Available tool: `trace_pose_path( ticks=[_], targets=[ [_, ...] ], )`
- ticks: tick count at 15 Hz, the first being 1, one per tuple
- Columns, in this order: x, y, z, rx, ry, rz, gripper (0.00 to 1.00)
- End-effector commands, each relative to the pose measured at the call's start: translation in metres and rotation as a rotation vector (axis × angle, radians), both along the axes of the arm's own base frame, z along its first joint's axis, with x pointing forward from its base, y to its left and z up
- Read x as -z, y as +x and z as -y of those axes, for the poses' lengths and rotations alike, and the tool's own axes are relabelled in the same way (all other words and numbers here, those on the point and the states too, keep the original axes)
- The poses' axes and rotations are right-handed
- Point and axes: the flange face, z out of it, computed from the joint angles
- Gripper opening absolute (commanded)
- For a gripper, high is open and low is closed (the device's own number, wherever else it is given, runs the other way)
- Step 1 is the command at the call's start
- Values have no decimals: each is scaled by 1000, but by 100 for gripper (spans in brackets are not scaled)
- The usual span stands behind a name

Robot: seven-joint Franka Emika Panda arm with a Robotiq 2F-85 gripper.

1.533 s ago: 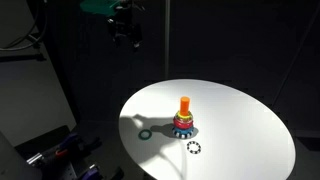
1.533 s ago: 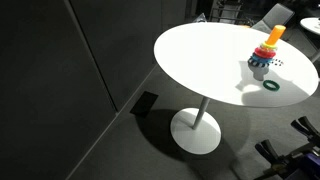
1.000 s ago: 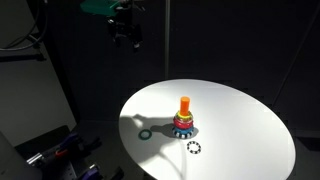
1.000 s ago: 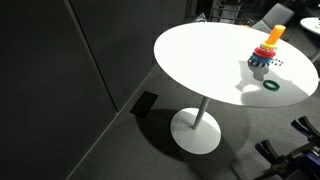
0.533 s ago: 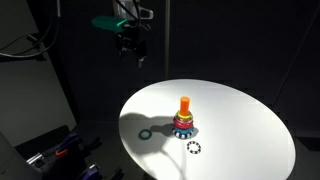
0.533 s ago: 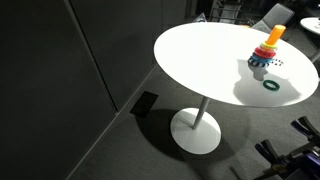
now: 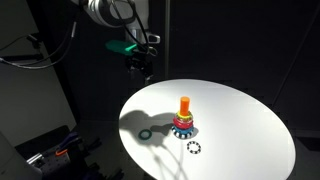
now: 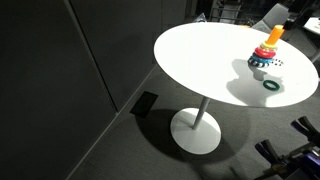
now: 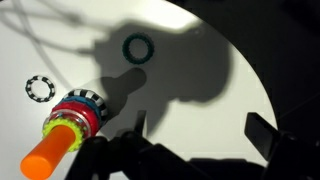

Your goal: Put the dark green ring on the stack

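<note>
Open tabletop (image 7: 240,115) around dark green ring (image 7: 146,133); stack (image 7: 184,121), checkered ring (image 7: 193,148) nearby, not touching.

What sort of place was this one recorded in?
Likely a lab or office rather than a home: a round white pedestal table, dark partition panels and a grey carpeted floor.

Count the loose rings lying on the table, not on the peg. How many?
2. The dark green ring lies on the table, apart from the stack. The white-and-black checkered ring lies close to the stack's base. None looks hidden.
</note>
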Motion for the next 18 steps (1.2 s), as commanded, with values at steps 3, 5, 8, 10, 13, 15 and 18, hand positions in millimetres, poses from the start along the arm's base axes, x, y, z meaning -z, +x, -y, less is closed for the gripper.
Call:
trace_pose_path(
  ticks=[3,5,8,10,13,15,18],
  targets=[
    [59,1,1,52,-42,-22,100],
    [80,-1,3,75,-49,-19,100],
    [108,-4,7,100,-55,-18,100],
    [120,-6,9,109,-54,-27,100],
    [110,-7,9,95,-28,-35,100],
    [122,-6,7,93,-39,-45,100],
    [118,-5,7,93,-38,-37,100]
  ],
)
